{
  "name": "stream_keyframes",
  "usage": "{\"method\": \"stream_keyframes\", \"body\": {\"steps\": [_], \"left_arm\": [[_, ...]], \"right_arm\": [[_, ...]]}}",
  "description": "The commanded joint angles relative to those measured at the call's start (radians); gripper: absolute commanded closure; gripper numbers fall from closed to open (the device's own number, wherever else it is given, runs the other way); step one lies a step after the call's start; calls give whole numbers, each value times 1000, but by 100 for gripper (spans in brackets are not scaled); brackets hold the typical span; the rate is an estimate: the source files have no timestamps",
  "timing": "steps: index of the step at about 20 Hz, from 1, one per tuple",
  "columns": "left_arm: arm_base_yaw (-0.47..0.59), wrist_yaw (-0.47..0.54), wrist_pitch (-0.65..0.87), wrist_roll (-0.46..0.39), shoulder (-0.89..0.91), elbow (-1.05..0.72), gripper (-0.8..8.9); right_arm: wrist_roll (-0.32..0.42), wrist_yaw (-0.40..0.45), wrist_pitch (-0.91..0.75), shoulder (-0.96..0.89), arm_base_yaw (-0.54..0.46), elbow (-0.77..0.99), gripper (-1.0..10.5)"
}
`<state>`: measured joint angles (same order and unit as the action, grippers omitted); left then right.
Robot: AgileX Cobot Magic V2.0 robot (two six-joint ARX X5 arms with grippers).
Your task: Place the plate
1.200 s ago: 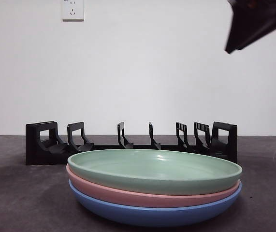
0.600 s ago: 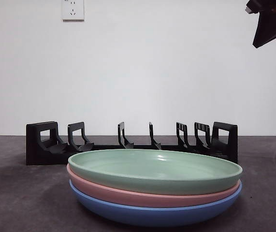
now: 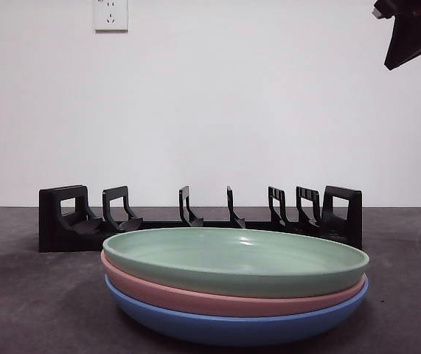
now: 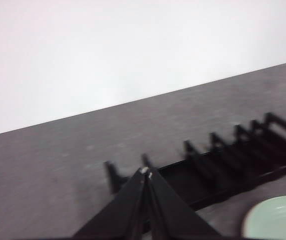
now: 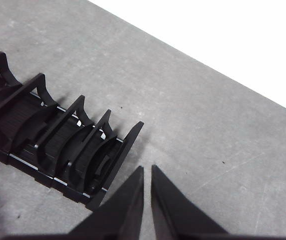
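Note:
Three plates are stacked at the table's front: a green plate (image 3: 236, 258) on top, a pink plate (image 3: 195, 299) under it and a blue plate (image 3: 232, 328) at the bottom. Behind the stack stands a black slotted rack (image 3: 63, 217) with nothing in it. My left gripper (image 4: 145, 172) is shut and holds nothing, high above the rack (image 4: 223, 160), with the green plate's edge (image 4: 278, 217) off to one side. My right gripper (image 5: 148, 170) is shut and holds nothing above the rack's end (image 5: 57, 140). A black arm tip (image 3: 413, 29) shows at the front view's top right corner.
The table top (image 3: 18, 295) is dark grey and meets a white wall well behind the rack. A wall socket (image 3: 110, 13) sits high on the wall at the left.
The black arm tip at the top right has drawn back up and to the right since a second ago, then held still. Plates and rack have not moved.

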<state>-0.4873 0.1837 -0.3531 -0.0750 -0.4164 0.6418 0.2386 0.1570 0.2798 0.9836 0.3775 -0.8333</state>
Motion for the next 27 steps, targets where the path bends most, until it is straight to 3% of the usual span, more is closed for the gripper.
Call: {"method": "stream_keyframes", "body": {"steps": [1, 5, 10, 11, 13, 27], "left_arm": [[116, -31, 22, -22, 81, -130, 806], [352, -183, 128, 2, 225, -382, 806], [518, -193, 344, 103, 336, -579, 806], [531, -193, 391, 114, 366, -620, 806], [544, -196, 317, 116, 416, -629, 806], [551, -196, 294, 101, 412, -629, 806]], "right_arm": [[-2, 1, -10, 6, 3, -8, 925], [-2, 1, -10, 6, 3, -8, 925], [-2, 1, -10, 6, 3, -8, 925], [-2, 1, -10, 6, 3, -8, 925], [-2, 0, -10, 6, 3, -8, 925], [-2, 1, -18, 6, 4, -8, 925]]}}
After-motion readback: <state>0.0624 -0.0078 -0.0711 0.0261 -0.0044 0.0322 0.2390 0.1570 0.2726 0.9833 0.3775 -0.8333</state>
